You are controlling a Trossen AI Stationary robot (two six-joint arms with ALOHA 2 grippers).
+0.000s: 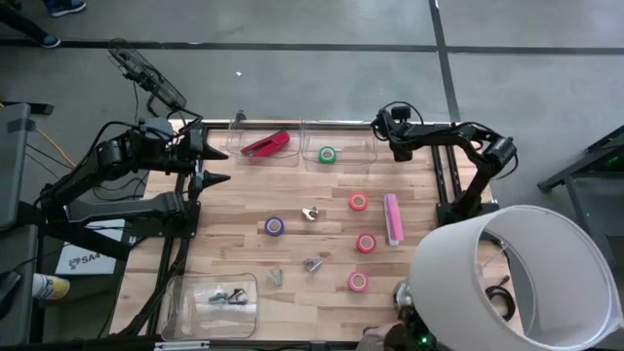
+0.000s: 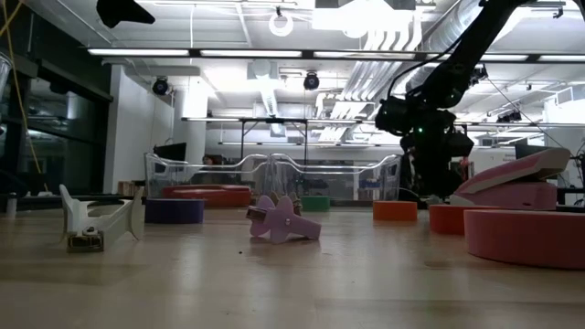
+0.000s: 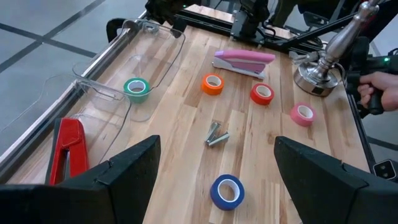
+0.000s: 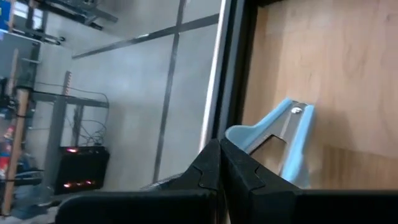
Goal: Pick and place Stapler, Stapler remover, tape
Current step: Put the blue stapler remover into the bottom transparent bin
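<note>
The left gripper [image 1: 216,164] hangs over the table's [image 1: 292,219] left rear corner, fingers [image 3: 130,165] apart and empty; the right gripper [image 1: 400,125] sits at the far edge, fingers pressed together, by a blue staple remover [image 4: 283,140]; the red stapler [image 1: 265,144] and green tape [image 1: 327,154] lie in clear trays [image 1: 366,146]; the pink stapler [image 1: 393,218] lies among red-pink rolls [image 1: 358,202]; the purple roll [image 1: 275,226] lies mid-table.

Only partial "SA" legible, on white label [image 1: 84,258] by left arm base

Wooden table [image 1: 292,210] (clear plastic bins [image 1: 336,141])
</note>
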